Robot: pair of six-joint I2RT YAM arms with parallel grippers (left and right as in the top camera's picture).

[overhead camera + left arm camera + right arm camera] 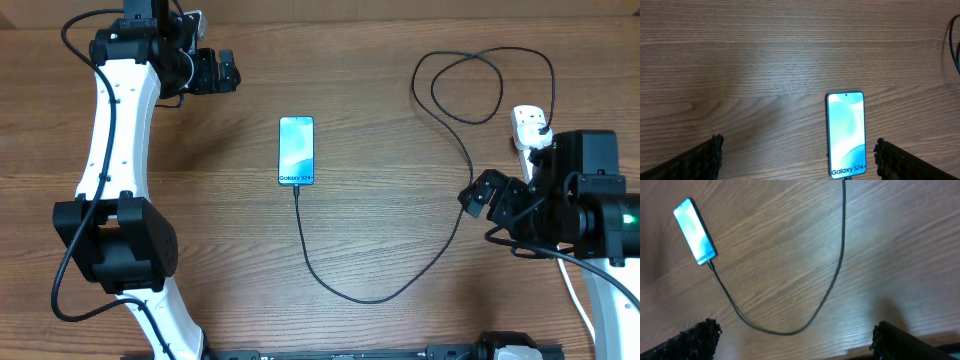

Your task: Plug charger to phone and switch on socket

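Note:
The phone [296,151] lies flat mid-table, its screen lit and its text end toward the front. It also shows in the left wrist view [845,134] and the right wrist view [695,232]. The charger cable [400,290] runs from the phone's near end, curves right and loops at the back right to a white plug in the socket [527,124]. The cable tip sits in the phone's port [713,264]. My left gripper [228,72] is open and empty, far left of the phone. My right gripper [480,194] is open and empty, beside the cable.
The white power strip's thick white cord [573,290] runs down the right side under my right arm. The cable loop [470,85] lies on the wooden table at the back right.

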